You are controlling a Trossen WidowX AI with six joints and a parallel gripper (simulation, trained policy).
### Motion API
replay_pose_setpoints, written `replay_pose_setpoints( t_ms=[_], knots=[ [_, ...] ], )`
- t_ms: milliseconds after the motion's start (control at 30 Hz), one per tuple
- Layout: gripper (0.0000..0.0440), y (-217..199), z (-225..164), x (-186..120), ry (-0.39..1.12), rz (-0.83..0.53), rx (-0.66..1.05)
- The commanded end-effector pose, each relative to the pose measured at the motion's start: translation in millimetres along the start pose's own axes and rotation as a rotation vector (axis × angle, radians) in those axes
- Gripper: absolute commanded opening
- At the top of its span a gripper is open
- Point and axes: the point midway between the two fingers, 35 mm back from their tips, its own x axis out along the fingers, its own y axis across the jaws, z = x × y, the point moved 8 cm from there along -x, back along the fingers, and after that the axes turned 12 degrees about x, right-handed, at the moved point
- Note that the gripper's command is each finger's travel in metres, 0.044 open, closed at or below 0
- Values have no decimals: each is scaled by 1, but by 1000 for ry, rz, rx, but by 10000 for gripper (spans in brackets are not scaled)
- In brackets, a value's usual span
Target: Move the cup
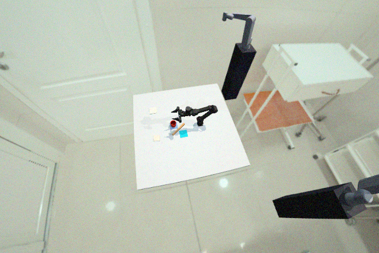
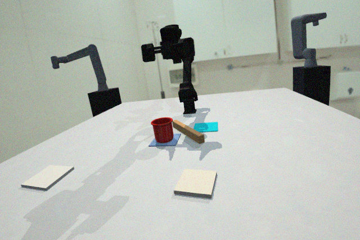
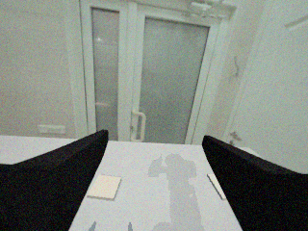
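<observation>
A red cup [image 1: 173, 123] [image 2: 163, 130] stands upright on the blue pad [image 2: 176, 138]. No marbles can be made out inside it or on the table. The other pad, cyan [image 1: 183, 134] [image 2: 210, 127], lies flat with nothing standing on it. My gripper [image 1: 173, 115] [image 3: 157, 137] is open and empty, raised high above the table and apart from the cup. Its fingers point level, away from the arm's base. The cup and both pads are out of the wrist view.
A wooden bar [image 1: 178, 129] [image 2: 188, 131] lies between the cup and the cyan pad. One cream tile [image 1: 156, 138] [image 2: 196, 182] [image 3: 105, 187] and another cream tile [image 1: 153, 110] [image 2: 48, 176] [image 3: 217, 187] lie farther from the arm's base. Two grey arms on black pedestals stand beyond the table.
</observation>
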Motion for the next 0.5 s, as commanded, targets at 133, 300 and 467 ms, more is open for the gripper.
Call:
replay_pose_setpoints(
  t_ms=[133, 300, 467],
  knots=[
    [269, 4, -3, 2, 42, 2, 12],
    [138, 11, -6, 6, 102, 9, 30],
    [68, 18, -10, 10, 179, 18, 55]
  ],
)
